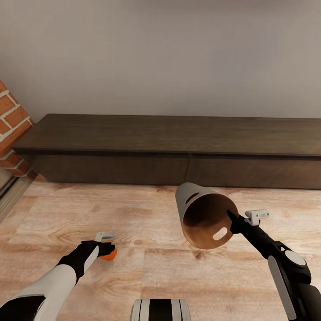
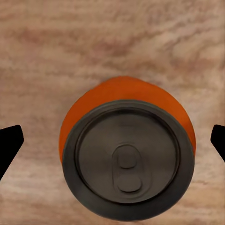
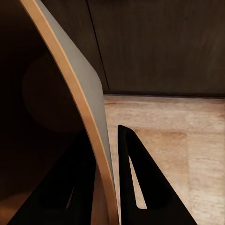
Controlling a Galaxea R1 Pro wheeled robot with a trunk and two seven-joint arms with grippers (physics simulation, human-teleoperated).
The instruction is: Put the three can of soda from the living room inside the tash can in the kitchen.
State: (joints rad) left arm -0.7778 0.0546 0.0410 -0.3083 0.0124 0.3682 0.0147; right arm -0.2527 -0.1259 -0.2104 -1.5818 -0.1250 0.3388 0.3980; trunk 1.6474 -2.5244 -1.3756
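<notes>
**Bin held aloft, one can below the left hand**

We look down over a warm plank floor (image 1: pixel 147 267), with a long, low dark wood cabinet (image 1: pixel 178 151) running along the far wall and a strip of red brick (image 1: pixel 11 120) at the far left. The largest thing in play is the trash can (image 1: pixel 203 218), pale outside and coppery brown within, tipped on its side in the air at right so that its mouth faces us. Our right hand (image 3: pixel 110 187) is clamped on its rim; in the right wrist view one finger sits inside the wall and one outside. The bin's visible interior looks bare.

At near left, an orange soda can (image 2: pixel 126 150) with a dark grey top stands upright on the floor. Our left hand (image 1: pixel 106 244) hangs directly over it, and in the left wrist view its fingers (image 2: pixel 9 145) are spread, well apart from the can on either side, so it holds nothing.

We judge the task to be at an early stage: no can appears to be binned, this one is not yet gripped, and the bin itself is off the ground rather than standing in a kitchen.
</notes>
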